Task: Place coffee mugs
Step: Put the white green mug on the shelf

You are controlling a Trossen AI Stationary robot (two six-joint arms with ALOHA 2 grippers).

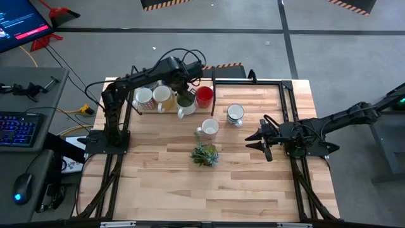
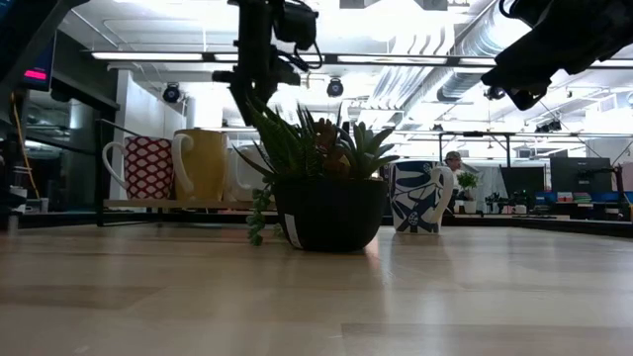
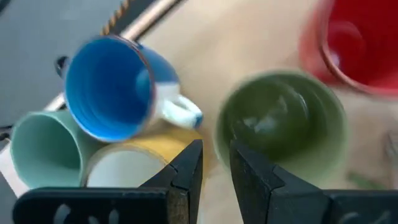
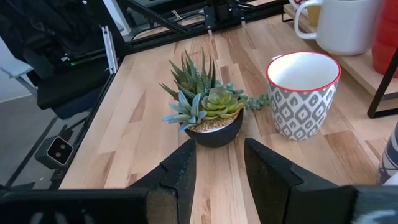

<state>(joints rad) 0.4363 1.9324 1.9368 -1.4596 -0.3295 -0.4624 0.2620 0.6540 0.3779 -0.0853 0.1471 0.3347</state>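
My left gripper (image 1: 183, 87) (image 3: 216, 167) hovers above the mugs on the low rack at the table's far left, its fingers a narrow gap apart and touching nothing. Below it stand the olive green mug (image 3: 280, 127) (image 1: 185, 99), the red mug (image 3: 357, 43) (image 1: 204, 96), a teal mug (image 3: 40, 152) and a yellow mug (image 3: 124, 167). A blue mug (image 3: 112, 87) stands upright among its neighbours. A grey-patterned mug (image 4: 303, 93) (image 1: 209, 127) and a blue-and-white mug (image 1: 235, 114) (image 2: 420, 196) stand on the tabletop. My right gripper (image 1: 255, 140) (image 4: 217, 163) waits open at the right.
A small spiky plant in a dark pot (image 1: 204, 154) (image 4: 208, 109) stands mid-table, straight ahead of my right gripper. A white mug (image 1: 185, 112) (image 4: 341, 22) sits at the rack's near edge. A black frame (image 1: 214, 95) bounds the rack. Bare wood lies along the near side.
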